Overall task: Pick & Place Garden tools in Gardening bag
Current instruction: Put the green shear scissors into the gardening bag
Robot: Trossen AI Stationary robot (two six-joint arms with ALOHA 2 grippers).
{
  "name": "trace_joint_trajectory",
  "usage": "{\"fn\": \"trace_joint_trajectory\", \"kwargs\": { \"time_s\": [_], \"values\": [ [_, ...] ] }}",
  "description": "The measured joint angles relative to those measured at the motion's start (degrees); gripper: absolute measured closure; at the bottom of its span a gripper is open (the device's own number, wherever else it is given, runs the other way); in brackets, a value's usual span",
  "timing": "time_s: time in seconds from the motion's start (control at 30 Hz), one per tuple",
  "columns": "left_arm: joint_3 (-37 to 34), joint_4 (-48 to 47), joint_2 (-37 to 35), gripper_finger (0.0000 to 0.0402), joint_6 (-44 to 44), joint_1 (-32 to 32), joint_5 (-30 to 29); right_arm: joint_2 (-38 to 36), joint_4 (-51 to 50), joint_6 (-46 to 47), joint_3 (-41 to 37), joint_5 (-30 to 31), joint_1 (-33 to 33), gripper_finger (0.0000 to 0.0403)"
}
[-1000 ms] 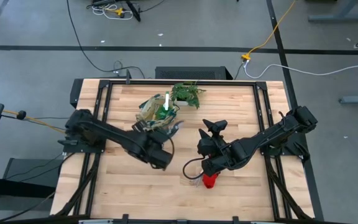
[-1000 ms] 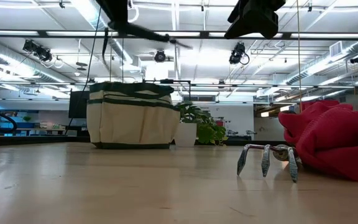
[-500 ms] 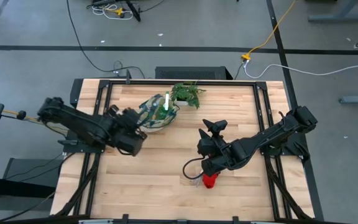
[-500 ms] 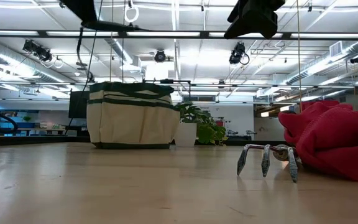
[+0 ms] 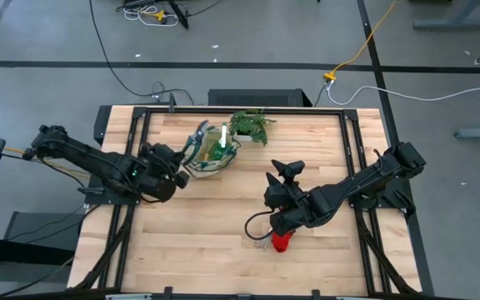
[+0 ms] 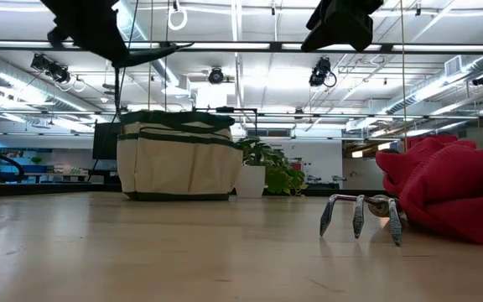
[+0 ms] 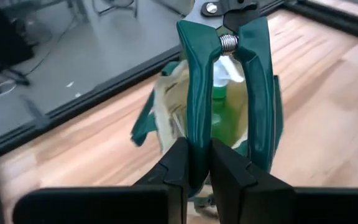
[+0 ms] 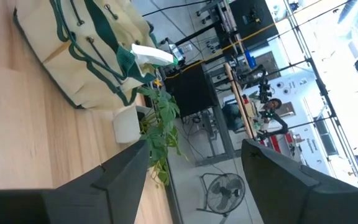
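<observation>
Holding green-handled pruning shears pinched in the closed left gripper over the cream, green-trimmed fabric tote, ready for lowering and release, with the right gripper partly open and empty above the red gloves and metal rake.

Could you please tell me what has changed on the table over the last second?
The left pincer, shut on green-handled pruning shears, pulled back from the table's middle toward the left side, near the gardening bag. The right pincer, open above the red gloves and hand rake, stayed put, as did the bag and potted plant.
</observation>
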Motion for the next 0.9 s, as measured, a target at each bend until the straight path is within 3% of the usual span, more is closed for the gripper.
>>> {"fn": "trace_joint_trajectory", "kwargs": {
  "time_s": [0.3, 0.63, 0.9],
  "values": [
    [-11.20, 25.44, -2.34, 0.0354, 17.19, 3.38, -5.59, 0.00, 1.41, 0.03, 0.00, 0.00, 0.00, 0.0142],
    [-20.47, 50.68, -2.32, 0.0354, 32.42, 10.14, 2.52, 0.00, 1.56, 0.09, -0.02, -0.13, -0.04, 0.0142],
    [-25.81, 55.87, -2.32, 0.0354, 33.82, 14.62, 6.83, 0.00, 1.81, 0.13, -0.01, -0.14, -0.04, 0.0142]
  ]
}}
